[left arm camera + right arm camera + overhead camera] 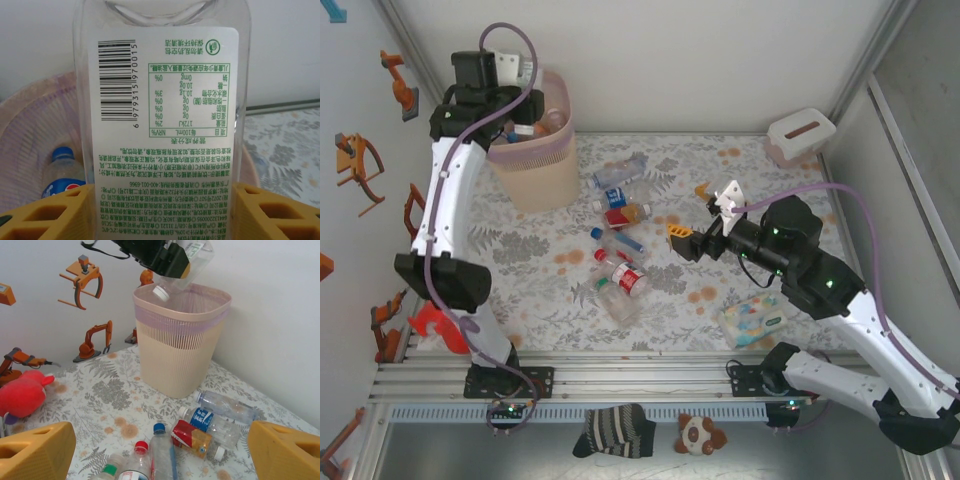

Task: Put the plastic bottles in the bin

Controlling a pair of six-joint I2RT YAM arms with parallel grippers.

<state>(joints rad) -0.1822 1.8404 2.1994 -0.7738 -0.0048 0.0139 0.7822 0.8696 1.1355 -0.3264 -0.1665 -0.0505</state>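
My left gripper point(512, 78) is shut on a clear plastic bottle point(165, 100) with a white label printed in green, held between its yellow fingers point(50, 215). It hangs over the bin point(533, 160), a beige wastebasket with a pink liner. In the right wrist view this bottle point(192, 262) tilts with its white cap down, just above the bin's rim point(180, 305). A blue-capped bottle point(62, 172) lies inside the bin. Several plastic bottles point(620, 240) lie on the floral mat right of the bin. My right gripper point(702, 213) stands open and empty to their right, high above the mat.
A white tissue box point(800, 135) sits at the back right corner. A pastel wipes pack point(753, 320) lies under my right arm. A red plush toy point(435, 325) rests by the left arm's base. A striped sock point(615, 430) and a small plush point(700, 433) lie beyond the front rail.
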